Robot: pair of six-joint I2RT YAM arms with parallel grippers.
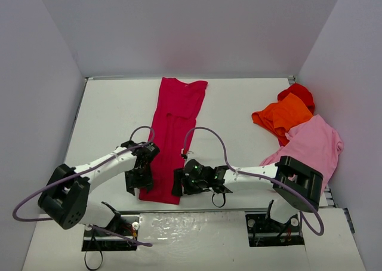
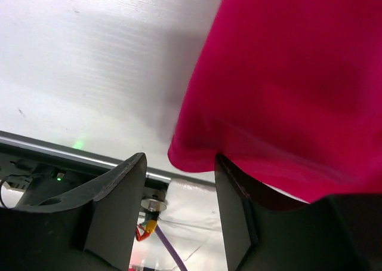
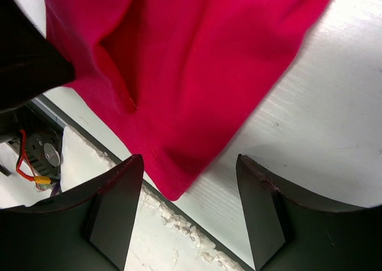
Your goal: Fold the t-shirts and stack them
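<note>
Claws sit at the near edge of the worktop (image 1: 113,116), one at each near corner of the crimson shirt (image 1: 173,134). The left claw (image 1: 138,178) is about half open, and the cloth corner lies just past its gap with nothing pinched. The right claw (image 1: 179,182) is wide open, with the other corner right in front of it, not grabbed. The crimson shirt lies as one long, thin strip from the near edge up to the far edge, so I think its sides are already folded in. It looks like the next job is to fold it end over end. By the right edge is a messy heap. The light pink shirt (image 1: 313,142) is nearest, the orange shirt (image 1: 285,117) is behind it, and the bright red shirt (image 1: 298,94) is farthest back. None of these looks folded, and no stack is made yet. That makes four shirts, one of each color, and two claws.
</note>
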